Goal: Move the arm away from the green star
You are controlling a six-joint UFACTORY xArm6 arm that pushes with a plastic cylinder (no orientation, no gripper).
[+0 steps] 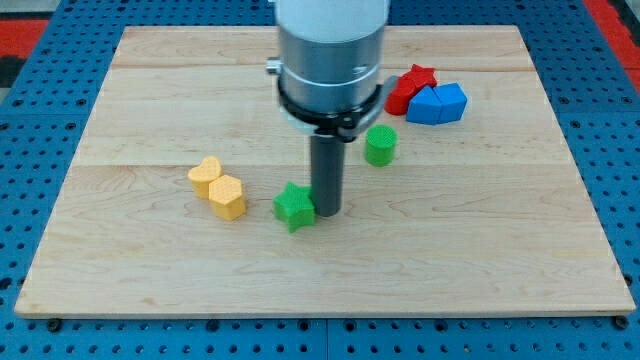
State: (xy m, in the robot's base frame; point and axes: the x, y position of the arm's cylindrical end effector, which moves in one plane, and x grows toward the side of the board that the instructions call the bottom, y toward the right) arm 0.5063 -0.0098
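Blue pegboard frames a pale wooden board that fills most of the view. Over the board's middle hangs the arm's grey cylinder, with a black ring under it and the dark rod coming straight down. My tip rests on the wood; it is a plain rod end, with nothing to spread or press together, and it holds nothing.

Right against my tip, on its left side in the view, sits the green star. Star and rod look to be touching, or so close that no gap shows between them.

Further to the view's left of my tip, beyond the star, two yellow blocks stand close together and seem to touch: a yellow heart and, just below and right of it, a yellow block with flat faces. A short strip of bare wood separates this second block from the star.

Up and to the view's right of my tip stands a green cylinder, near the rod but clearly apart from it. Well beyond that, toward the view's top right, a red star and a blue block sit pressed together, the blue one on the right. Part of a red round block's left edge is hidden behind the arm's black ring.

Bare wood lies toward the view's bottom and right of my tip.
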